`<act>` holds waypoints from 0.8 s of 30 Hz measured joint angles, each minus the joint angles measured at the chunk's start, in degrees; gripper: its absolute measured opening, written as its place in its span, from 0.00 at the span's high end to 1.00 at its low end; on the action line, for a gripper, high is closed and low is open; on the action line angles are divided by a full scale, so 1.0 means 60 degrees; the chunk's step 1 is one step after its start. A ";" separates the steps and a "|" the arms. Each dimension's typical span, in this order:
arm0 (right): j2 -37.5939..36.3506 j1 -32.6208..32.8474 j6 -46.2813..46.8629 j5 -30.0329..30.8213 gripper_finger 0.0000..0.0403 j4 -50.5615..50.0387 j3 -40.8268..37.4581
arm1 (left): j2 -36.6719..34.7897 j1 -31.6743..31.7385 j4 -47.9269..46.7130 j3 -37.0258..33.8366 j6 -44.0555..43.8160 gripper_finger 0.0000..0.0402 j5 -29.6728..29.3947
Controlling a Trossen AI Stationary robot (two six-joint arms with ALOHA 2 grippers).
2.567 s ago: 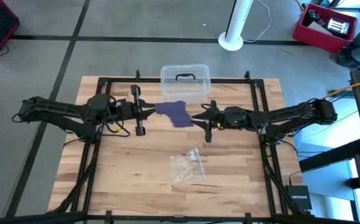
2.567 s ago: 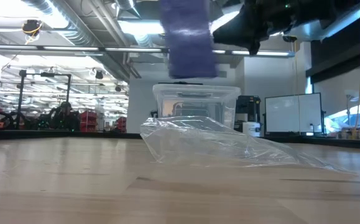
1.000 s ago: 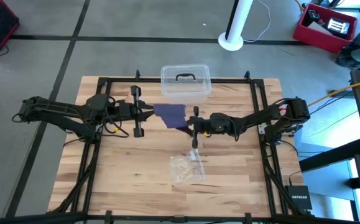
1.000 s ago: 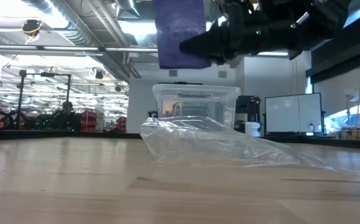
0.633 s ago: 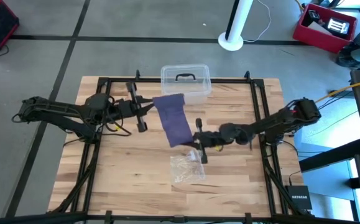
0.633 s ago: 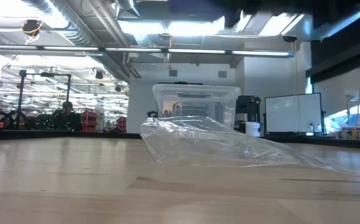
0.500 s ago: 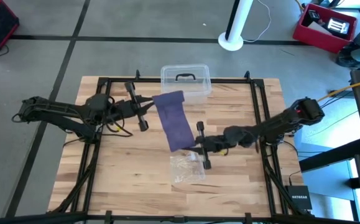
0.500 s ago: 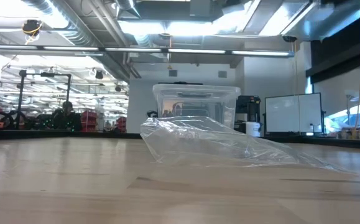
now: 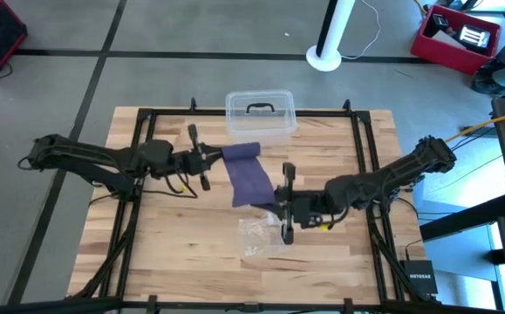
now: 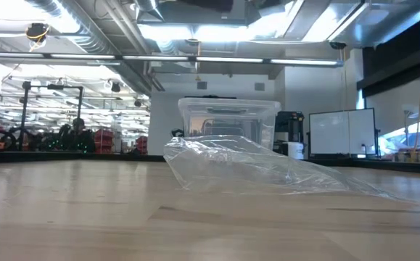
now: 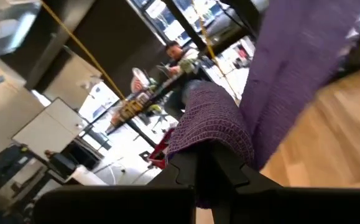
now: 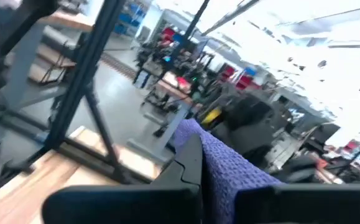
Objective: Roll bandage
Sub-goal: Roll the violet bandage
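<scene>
The bandage (image 9: 248, 179) is a purple fabric strip hanging above the table's middle, running from far to near between my two grippers. In the high view my left gripper (image 9: 218, 158) is shut on its far end and my right gripper (image 9: 276, 203) is shut on its near end. The left wrist view shows the bandage (image 11: 279, 81) leading away from the fingers. The right wrist view shows the bandage (image 12: 232, 168) bunched at the fingers. Neither gripper nor the bandage appears in the low view. My left gripper pinches the bandage's far end (image 11: 212, 121) between its two fingers, coming level from the table's left. The fabric bulges in a fold over the fingertips (image 11: 192, 171). The strip hangs clear of the table, leading off toward the other gripper. My right gripper pinches the bandage's near end (image 12: 220, 158) between its two fingers, coming level from the table's right. The fabric stands out past the fingertips (image 12: 191, 163). That end is lifted clear of the table, above the plastic bag.
A crinkly clear plastic bag (image 9: 261, 235) lies on the table under and just near of my right gripper, also seen in the low view as the bag (image 10: 253, 170). A clear plastic box with a black handle (image 9: 261, 112) stands at the far edge. Black frame rails (image 9: 361, 166) border the wooden table.
My right gripper has gone toward the table's near edge and upward with the bandage's near end, rolling as it went. The bandage, bunched before, is drawn out into a long strip and has risen out of the low view. My left gripper has rolled and sunk a little.
</scene>
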 joint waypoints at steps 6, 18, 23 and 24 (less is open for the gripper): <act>-0.0011 -0.0785 -0.0151 0.0662 0.99 -0.0406 0.0908 | 0.1006 -0.0625 0.0164 -0.0174 0.0075 0.99 0.0024; -0.0011 -0.3868 0.2819 -0.0196 0.99 -0.2016 0.0538 | 0.1749 -0.2678 0.0674 -0.0198 0.0379 0.99 -0.0419; -0.0011 -0.4546 0.3947 -0.1039 1.00 -0.1345 -0.0568 | 0.1749 -0.3392 0.1130 -0.0202 0.1280 0.99 -0.1139; 0.0007 -0.4682 0.4277 -0.1453 1.00 -0.1250 -0.0783 | 0.1749 -0.3443 0.1192 -0.0202 0.1348 0.99 -0.1132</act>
